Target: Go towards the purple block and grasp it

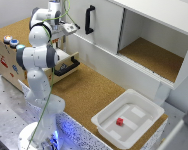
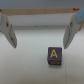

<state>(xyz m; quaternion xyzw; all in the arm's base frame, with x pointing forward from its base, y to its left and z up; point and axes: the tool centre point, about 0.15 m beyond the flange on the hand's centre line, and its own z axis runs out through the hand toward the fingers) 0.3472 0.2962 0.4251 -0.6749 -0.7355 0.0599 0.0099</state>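
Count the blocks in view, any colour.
2. A purple block lies below the open gripper, seen in the wrist view only. A red block sits in the white tray. Others may be hidden.

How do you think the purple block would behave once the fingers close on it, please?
The purple block looks like a small, rigid cube with flat faces, so it should probably sit stably and not roll. Its parallel sides likely suit the fingers, which stand open wider than it. It seems light, so an off-centre touch might slide it.
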